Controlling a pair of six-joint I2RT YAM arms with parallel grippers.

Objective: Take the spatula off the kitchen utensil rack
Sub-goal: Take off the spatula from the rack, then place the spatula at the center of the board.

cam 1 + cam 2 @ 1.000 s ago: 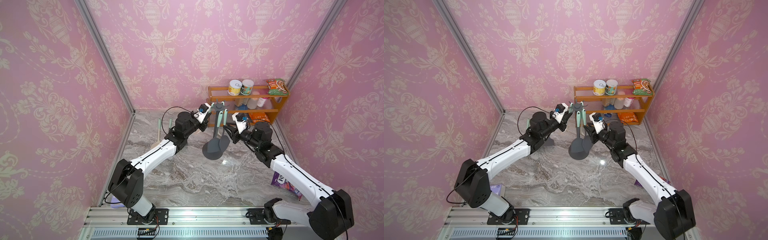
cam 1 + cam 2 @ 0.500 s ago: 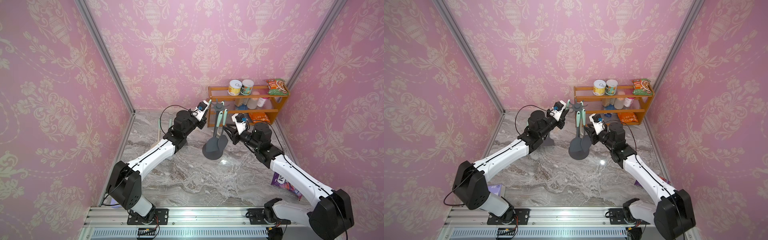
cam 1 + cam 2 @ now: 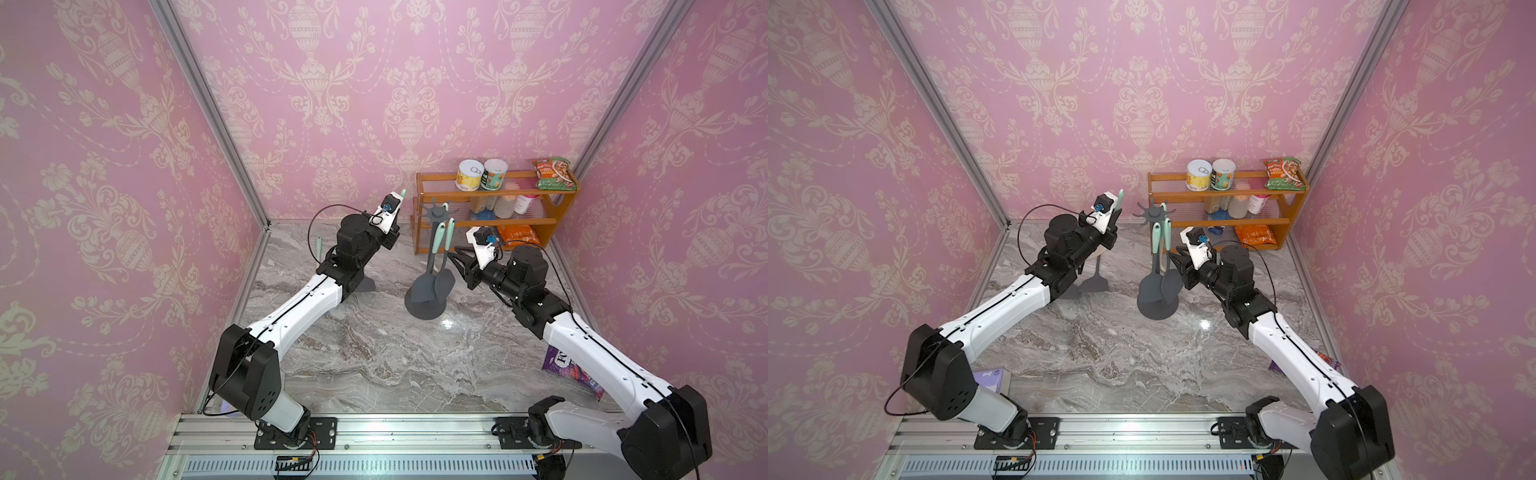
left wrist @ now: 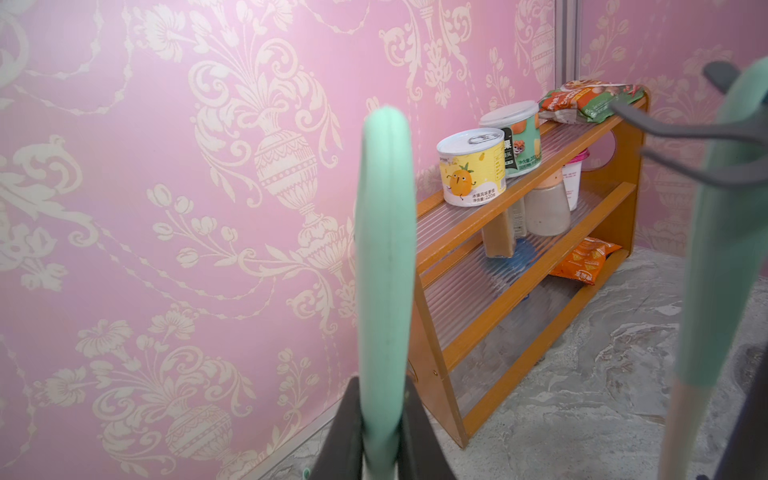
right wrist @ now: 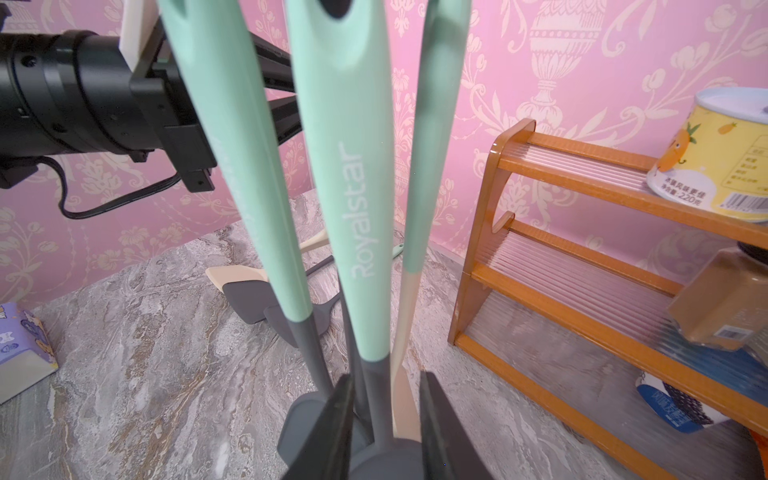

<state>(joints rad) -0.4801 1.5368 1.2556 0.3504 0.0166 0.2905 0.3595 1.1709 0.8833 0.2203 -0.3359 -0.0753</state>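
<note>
The spatula [image 4: 384,249] has a mint handle and is off the kitchen utensil rack [image 3: 419,309]. My left gripper [image 4: 381,380] is shut on that handle, left of the rack's star crown. In both top views the handle tip [image 3: 402,194] pokes up above the left gripper [image 3: 1113,235], and another utensil's grey blade [image 3: 1096,283] lies on the table. The rack is a dark grey stand with mint-handled utensils [image 5: 353,166] still hanging on it. My right gripper [image 5: 386,376] sits low on the rack, part open by its pole and two utensil necks.
An orange wooden shelf [image 3: 552,224] with cans and snack packets stands at the back right, close behind the rack. Other utensils [image 5: 249,295] lie on the marble table left of the rack. A purple packet [image 3: 569,368] lies under the right arm, and a purple box [image 3: 994,376] sits by the left arm's base.
My left gripper has drawn left and back from the rack's crown, carrying the spatula clear of the hooks. The right gripper has stayed low on the rack.
</note>
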